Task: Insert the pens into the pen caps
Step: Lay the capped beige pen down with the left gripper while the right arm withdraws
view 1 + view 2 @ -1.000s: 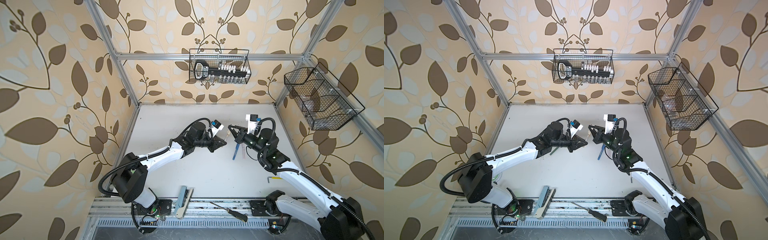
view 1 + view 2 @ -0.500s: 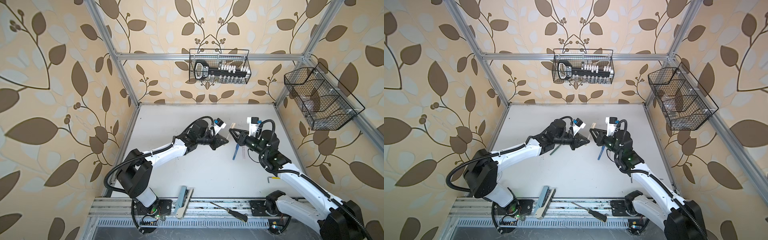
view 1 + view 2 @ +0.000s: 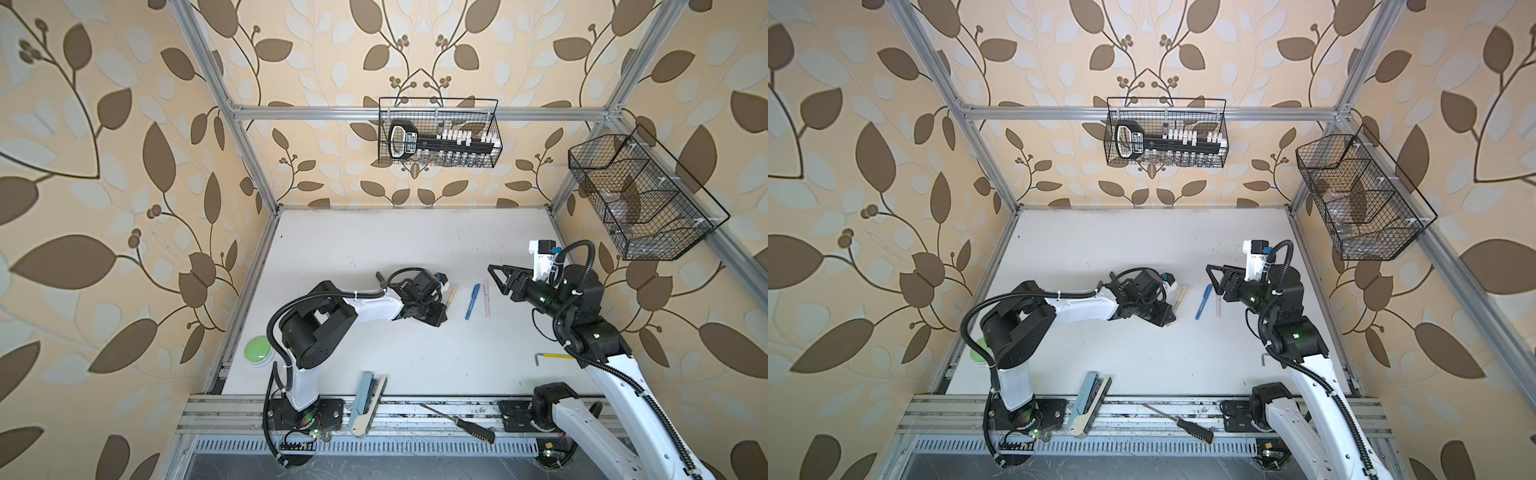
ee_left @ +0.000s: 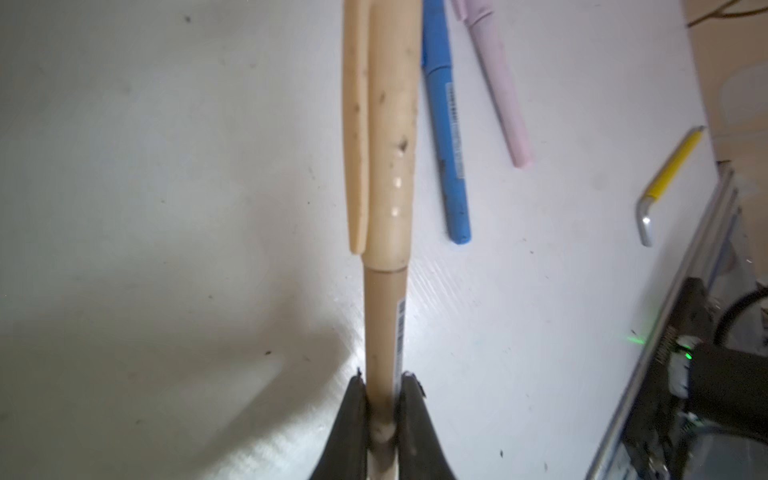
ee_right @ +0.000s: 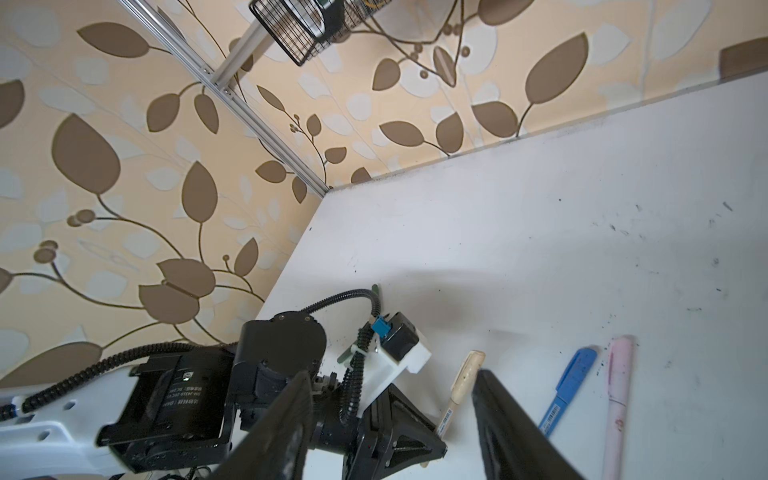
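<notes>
My left claw (image 4: pixel 384 399) pinches the tan pen (image 4: pixel 384 316) by its near end, cap (image 4: pixel 390 124) pointing far, perhaps touching the table (image 3: pixel 374 249); my right claw (image 3: pixel 497 279) hangs spread, right of the pink pen (image 3: pixel 486 298).

The desk (image 3: pixel 374 245) is lying bare toward twelve o'clock, giving lots of room to pass. In the middle, the blue pen (image 3: pixel 472 301) and pink pen (image 3: pixel 486 298) are lying side by side, blocking the way. A yellow hex key (image 3: pixel 548 356) is lying at four o'clock.
</notes>
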Robot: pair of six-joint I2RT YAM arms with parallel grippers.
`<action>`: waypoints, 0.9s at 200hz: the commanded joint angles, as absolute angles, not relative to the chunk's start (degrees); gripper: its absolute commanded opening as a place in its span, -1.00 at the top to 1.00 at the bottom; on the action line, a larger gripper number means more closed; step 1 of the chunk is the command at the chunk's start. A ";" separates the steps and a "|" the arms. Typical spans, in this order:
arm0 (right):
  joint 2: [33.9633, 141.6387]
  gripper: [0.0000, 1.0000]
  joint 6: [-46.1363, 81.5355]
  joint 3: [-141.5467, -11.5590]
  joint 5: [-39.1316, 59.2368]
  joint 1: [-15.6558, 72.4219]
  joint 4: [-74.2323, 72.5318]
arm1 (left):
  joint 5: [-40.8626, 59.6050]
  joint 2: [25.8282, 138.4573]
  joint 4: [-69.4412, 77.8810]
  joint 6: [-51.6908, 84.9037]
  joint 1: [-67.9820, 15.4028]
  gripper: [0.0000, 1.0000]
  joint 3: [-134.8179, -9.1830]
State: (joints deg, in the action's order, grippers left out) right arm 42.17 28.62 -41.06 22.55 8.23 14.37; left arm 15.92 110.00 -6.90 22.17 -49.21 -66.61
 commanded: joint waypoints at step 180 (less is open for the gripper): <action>51.19 -0.29 26.20 -39.41 20.98 18.30 12.36 | -0.02 90.66 -31.79 9.38 -36.16 -0.44 -62.35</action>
